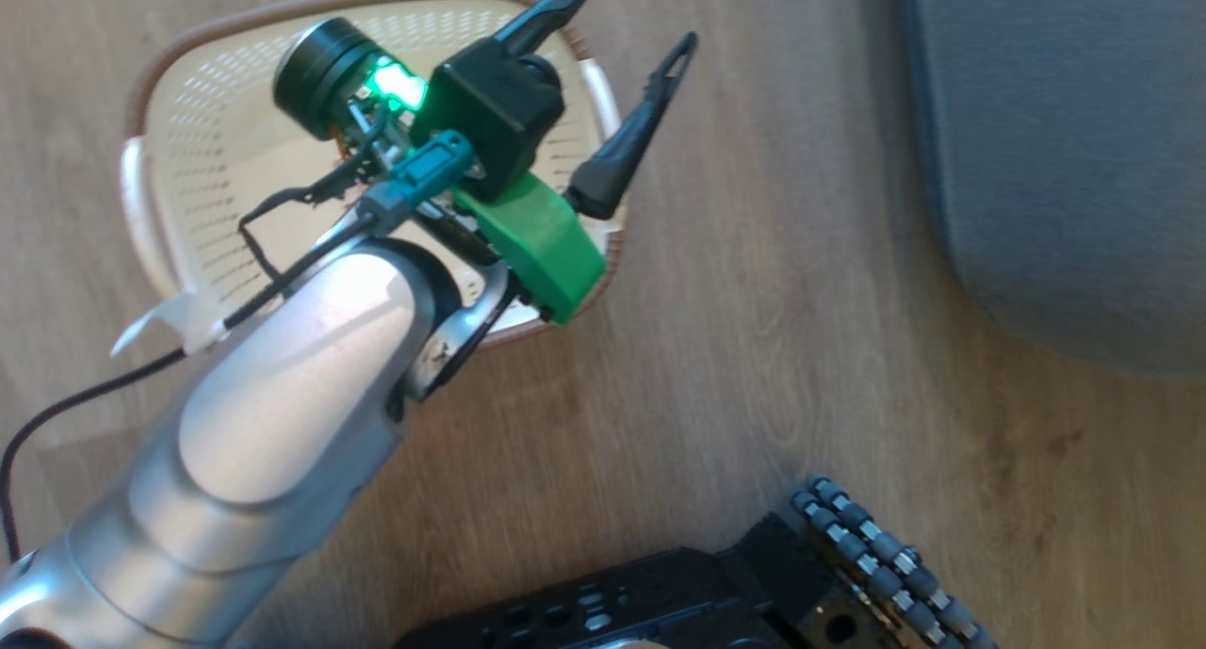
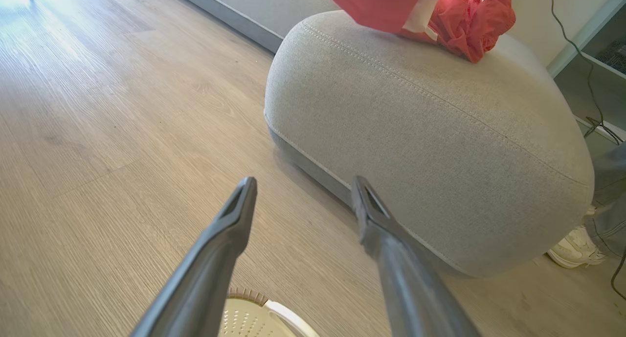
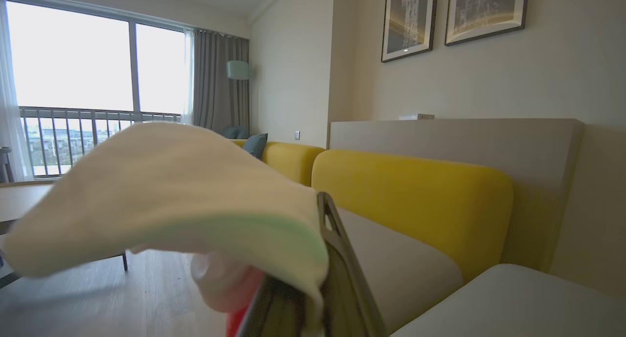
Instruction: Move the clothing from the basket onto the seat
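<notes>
The white perforated basket (image 1: 203,150) with its brown rim stands on the floor, and no fabric shows inside it. My left gripper (image 1: 641,8) hangs open over the basket's right side with nothing between its fingers; the left wrist view has this gripper (image 2: 303,183) facing the grey seat (image 2: 420,146). A crumpled red clothing heap (image 2: 469,24) lies on the seat's top. Another red piece with a white strip (image 2: 386,4) is at that view's top edge. My right gripper (image 3: 323,205) is shut on pale and red clothing (image 3: 186,195) that drapes over its fingers.
Wood floor runs between the basket and the seat's corner (image 1: 1065,159). My dark wheeled base (image 1: 848,564) is at the bottom. A person's white shoe (image 2: 577,249) and a cable sit right of the seat. A yellow sofa (image 3: 415,200) lies beyond my right gripper.
</notes>
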Motion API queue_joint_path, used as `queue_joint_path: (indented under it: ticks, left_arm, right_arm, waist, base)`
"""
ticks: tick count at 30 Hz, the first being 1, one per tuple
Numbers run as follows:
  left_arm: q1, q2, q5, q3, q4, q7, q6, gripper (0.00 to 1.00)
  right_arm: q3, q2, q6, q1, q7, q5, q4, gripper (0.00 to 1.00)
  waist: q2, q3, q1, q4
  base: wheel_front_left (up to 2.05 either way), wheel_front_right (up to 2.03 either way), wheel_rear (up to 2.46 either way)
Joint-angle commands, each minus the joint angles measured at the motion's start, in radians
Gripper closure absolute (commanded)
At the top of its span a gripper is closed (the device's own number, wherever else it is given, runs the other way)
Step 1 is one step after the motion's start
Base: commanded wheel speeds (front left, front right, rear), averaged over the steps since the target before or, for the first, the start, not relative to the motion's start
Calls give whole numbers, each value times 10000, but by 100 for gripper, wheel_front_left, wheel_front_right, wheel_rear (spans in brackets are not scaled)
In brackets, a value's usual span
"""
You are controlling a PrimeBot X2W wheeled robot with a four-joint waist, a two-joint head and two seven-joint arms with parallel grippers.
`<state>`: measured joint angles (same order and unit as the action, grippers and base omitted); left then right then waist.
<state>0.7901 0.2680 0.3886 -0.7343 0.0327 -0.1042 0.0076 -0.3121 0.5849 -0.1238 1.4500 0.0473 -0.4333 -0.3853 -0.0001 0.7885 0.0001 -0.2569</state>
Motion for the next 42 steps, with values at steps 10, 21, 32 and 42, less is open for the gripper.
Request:
queue_joint_path:
  ticks: [10, 21, 32, 42]
  left_arm:
    - [717, -517, -144, -99, 1066, -64, -9, 0]
    - [429, -136, -343, -163, 1552, -542, 381, 0]
    - [305, 106, -207, 60, 1570, -545, 559, 0]
    - [-753, 458, 496, 649, 880, 251, 800, 0]
  right_arm:
    - [-2126, 1509, -69, 809, 668, 2318, -1673, 100]
    - [-3461, 95, -69, -1223, -808, 3699, -3656, 100]
    - [-3738, -318, -69, -1553, -1179, 5008, -4716, 0]
    - [-1523, -677, -69, -3447, -2129, 3774, -4723, 0]
  waist:
    - [1, 1279, -1, 900]
    - [1, 1885, -1, 702]
    - [1, 1244, -1, 111]
    - [1, -608, -1, -220]
  base:
    - [0, 0, 0]
    - [0, 0, 0]
    - [0, 0, 0]
    - [0, 0, 0]
